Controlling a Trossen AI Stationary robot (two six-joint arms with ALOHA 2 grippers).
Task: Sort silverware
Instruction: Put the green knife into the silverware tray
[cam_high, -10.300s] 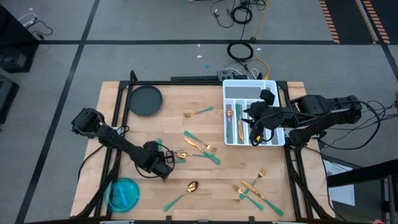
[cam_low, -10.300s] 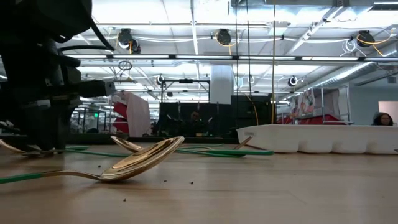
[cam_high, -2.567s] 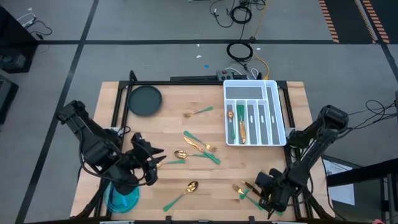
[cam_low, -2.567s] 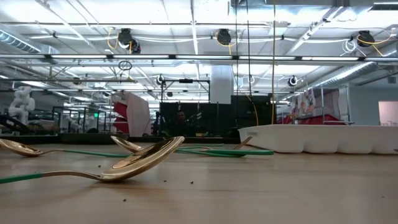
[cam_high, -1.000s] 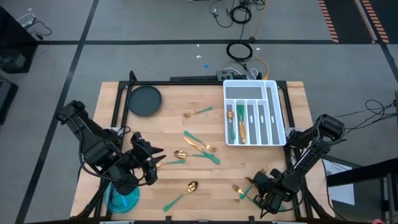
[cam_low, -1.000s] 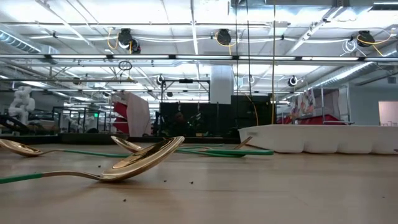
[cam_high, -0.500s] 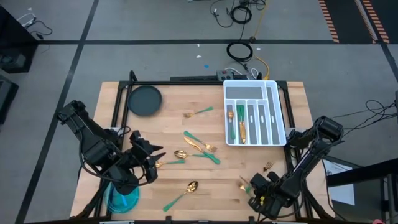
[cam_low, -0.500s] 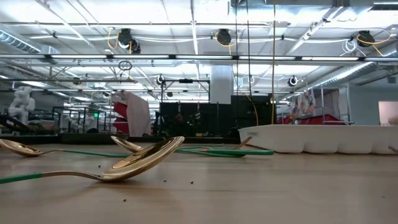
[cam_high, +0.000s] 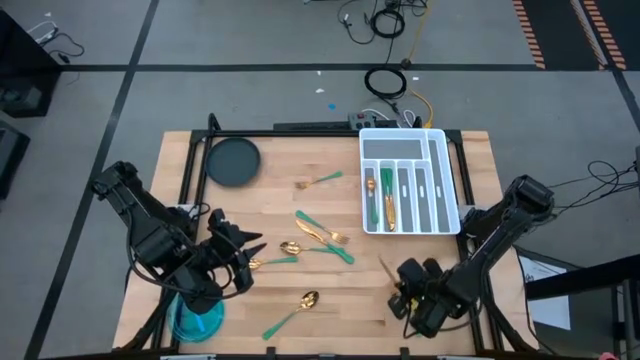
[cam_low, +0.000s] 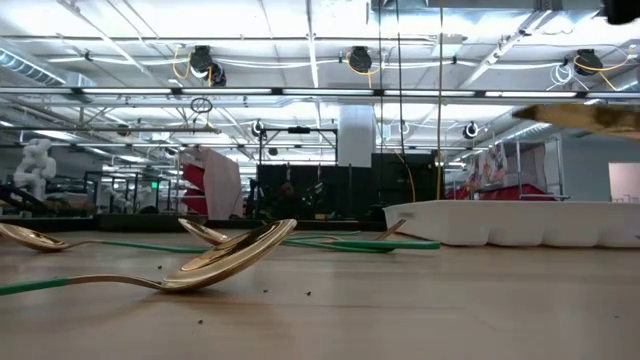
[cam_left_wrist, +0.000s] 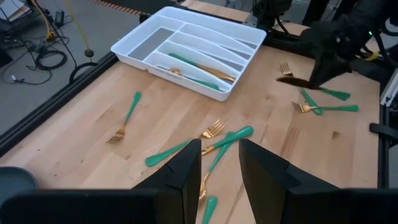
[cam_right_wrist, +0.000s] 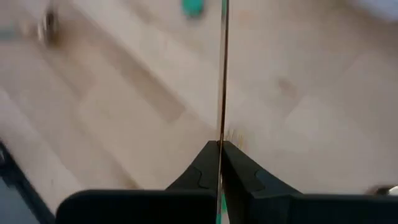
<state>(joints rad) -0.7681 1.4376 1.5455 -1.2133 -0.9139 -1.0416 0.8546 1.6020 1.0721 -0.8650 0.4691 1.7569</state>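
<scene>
Jaws of the right gripper (cam_high: 402, 291) are clenched on a knife (cam_right_wrist: 222, 74), lifted above the bench (cam_high: 300, 215) near its front right. Left gripper (cam_high: 250, 262) hangs partly parted, empty, by a spoon (cam_high: 290, 248). Other silverware lies scattered; some sits in the tray (cam_high: 440, 180).

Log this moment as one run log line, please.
right gripper: shut on knife, lifted off table | left gripper: waiting over spoon | tray: partly filled
</scene>
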